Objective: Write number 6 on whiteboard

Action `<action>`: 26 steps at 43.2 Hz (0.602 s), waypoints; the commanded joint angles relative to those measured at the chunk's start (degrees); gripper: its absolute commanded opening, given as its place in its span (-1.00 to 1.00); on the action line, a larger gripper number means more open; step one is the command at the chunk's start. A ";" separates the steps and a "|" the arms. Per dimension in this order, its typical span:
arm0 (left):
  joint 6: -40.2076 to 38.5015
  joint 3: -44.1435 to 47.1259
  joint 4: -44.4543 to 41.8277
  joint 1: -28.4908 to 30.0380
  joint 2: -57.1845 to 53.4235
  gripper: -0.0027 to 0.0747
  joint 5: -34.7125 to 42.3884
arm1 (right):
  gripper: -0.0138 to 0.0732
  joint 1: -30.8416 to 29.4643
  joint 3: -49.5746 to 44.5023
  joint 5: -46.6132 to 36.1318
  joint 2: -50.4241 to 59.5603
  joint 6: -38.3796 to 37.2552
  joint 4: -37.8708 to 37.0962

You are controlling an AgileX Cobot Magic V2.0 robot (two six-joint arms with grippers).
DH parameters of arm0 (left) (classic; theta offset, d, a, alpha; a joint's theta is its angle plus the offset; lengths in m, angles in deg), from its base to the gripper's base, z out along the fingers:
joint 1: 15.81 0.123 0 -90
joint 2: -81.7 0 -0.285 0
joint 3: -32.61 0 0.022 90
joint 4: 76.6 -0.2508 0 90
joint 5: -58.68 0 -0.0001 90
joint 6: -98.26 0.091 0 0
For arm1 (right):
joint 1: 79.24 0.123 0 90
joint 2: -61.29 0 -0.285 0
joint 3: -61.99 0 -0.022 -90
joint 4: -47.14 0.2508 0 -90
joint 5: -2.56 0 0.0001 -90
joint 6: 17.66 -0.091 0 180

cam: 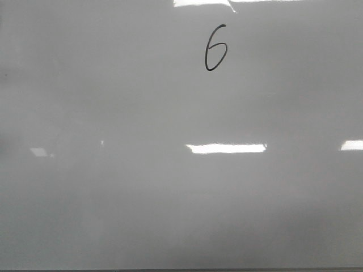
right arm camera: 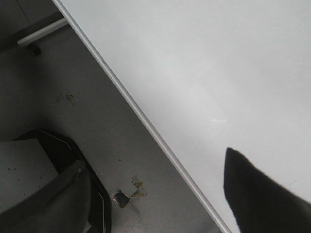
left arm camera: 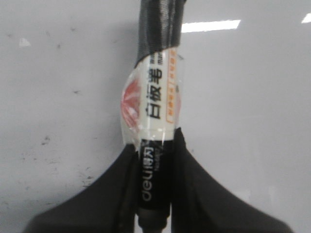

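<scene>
Glossy whiteboard (cam: pixel 113 198) fills front view; number 6 (cam: pixel 215 49) near far edge. Left gripper (left arm camera: pixel 154 194) clamps marker (left arm camera: pixel 154 111); marker-to-6 relation unclear. Right gripper (right arm camera: pixel 262 199) width unclear.

"6" (cam: pixel 215 49) on whiteboard (cam: pixel 113 198); "deli" on marker (left arm camera: pixel 154 121)

My left gripper (left arm camera: pixel 154 194) clamped on the marker (left arm camera: pixel 155 92), right gripper's two visible fingers (right arm camera: pixel 257 199) dark, jaw state unclear, arms out of front view
</scene>
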 commanded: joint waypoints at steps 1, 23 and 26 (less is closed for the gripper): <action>-0.65 -1.48 1.11 1.53 0.82 -0.72 6.79 | 0.66 -0.44 1.83 -2.69 0.18 0.19 1.28; -0.65 -1.48 1.38 2.71 8.69 -0.61 19.00 | 0.66 -0.44 1.83 -2.69 0.18 0.19 1.28; -0.65 -1.48 1.38 2.71 8.69 -0.41 18.76 | 0.66 -0.44 1.83 -2.70 0.18 0.14 1.28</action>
